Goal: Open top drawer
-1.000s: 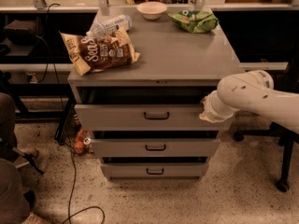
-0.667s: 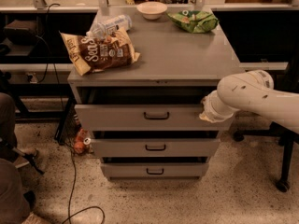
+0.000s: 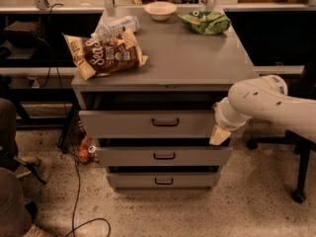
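The scene is dim overall, with a warm yellow-brown cast. Light falls from above: the flat grey metal counter top [image 3: 187, 58] is evenly lit and grows paler toward its back edge, where the round white bowl [image 3: 160, 10] is the brightest thing on it. The glossy brown chip bag [image 3: 106, 56] near the front left corner shows small highlights. Under the front edge a deep shadow fills the wide grey top drawer [image 3: 128, 125], and dark bands lie under each drawer front. Beyond the left and right edges the space is nearly black. The smooth white robot arm [image 3: 261, 100] is bright above and shaded beneath; its gripper [image 3: 220, 131] sits in half-shadow below the front right corner. The speckled floor [image 3: 256, 201] is moderately lit.
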Action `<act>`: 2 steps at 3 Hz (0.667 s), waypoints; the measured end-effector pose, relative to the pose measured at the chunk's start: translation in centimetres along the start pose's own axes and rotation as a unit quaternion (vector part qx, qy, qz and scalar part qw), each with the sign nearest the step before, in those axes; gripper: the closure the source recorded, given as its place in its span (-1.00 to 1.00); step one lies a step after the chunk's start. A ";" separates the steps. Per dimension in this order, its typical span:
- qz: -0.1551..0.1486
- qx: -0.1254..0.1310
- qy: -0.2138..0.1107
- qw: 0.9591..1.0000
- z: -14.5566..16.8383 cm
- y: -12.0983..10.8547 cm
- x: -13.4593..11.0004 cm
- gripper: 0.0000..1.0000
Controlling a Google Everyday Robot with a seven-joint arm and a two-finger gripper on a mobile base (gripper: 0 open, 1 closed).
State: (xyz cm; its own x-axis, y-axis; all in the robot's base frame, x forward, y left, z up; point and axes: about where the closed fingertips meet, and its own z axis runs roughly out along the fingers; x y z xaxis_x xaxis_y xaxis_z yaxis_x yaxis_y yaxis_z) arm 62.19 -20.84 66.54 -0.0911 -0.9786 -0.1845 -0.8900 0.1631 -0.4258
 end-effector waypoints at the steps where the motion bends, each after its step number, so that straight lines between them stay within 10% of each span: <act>1: 0.000 0.005 0.013 1.000 -0.1 0.3 0.3 -1.00; 2: -0.006 0.007 0.013 1.000 0.3 -0.4 0.3 -1.00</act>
State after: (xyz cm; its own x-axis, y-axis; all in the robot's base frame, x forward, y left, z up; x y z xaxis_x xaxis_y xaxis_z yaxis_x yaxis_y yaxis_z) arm 62.66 -21.11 66.35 -0.0919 -0.9836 -0.1552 -0.8844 0.1523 -0.4411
